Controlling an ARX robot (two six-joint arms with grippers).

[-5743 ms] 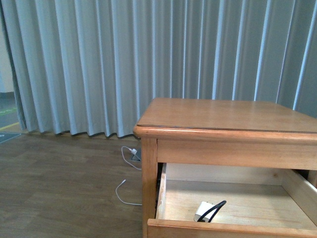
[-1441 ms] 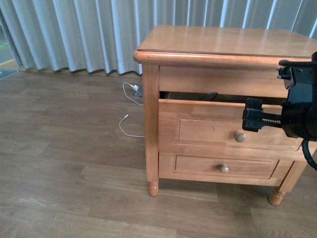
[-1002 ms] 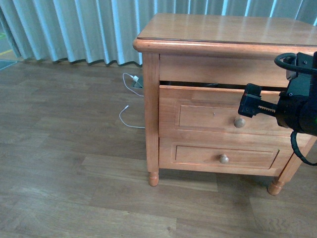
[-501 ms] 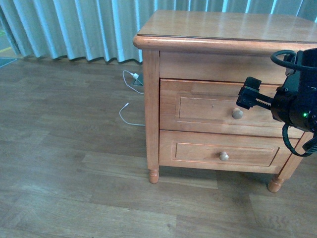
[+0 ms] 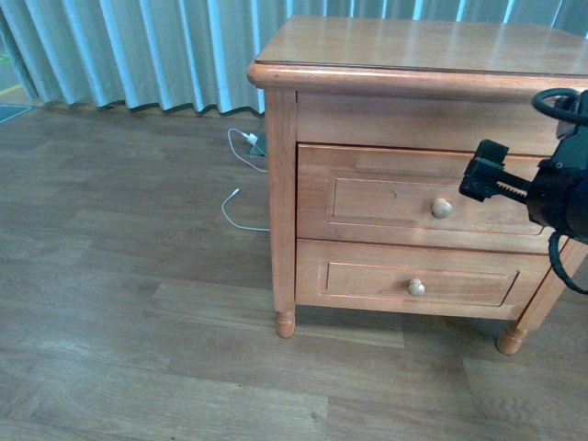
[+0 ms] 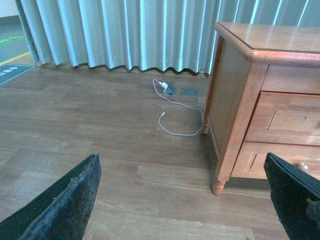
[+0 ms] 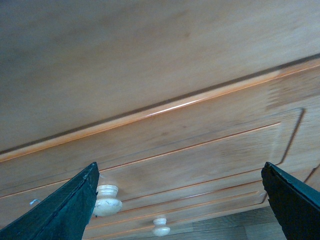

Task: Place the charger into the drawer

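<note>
The drawer is fully pushed in, its front flush with the nightstand frame; the charger is not visible in any view. The drawer's round pale knob sits at the centre of the recessed panel. The lower drawer is also pushed in, with its own knob directly at 6 o'clock from the upper one. In the front view the right hand hangs in front of the drawer face, at about 2 o'clock from the upper knob, near it but not touching. The right wrist view shows the right hand's two fingers spread wide apart at the frame edges, with nothing between them, and the drawer panel and both knobs behind. The left hand appears only in the left wrist view; its fingers are likewise wide apart and grip nothing, over the wood floor well clear of the nightstand. A thin white cable lies on the floor at 9 o'clock from the nightstand, running to a white plug near the curtain. The nightstand top is a bare glossy surface
</note>
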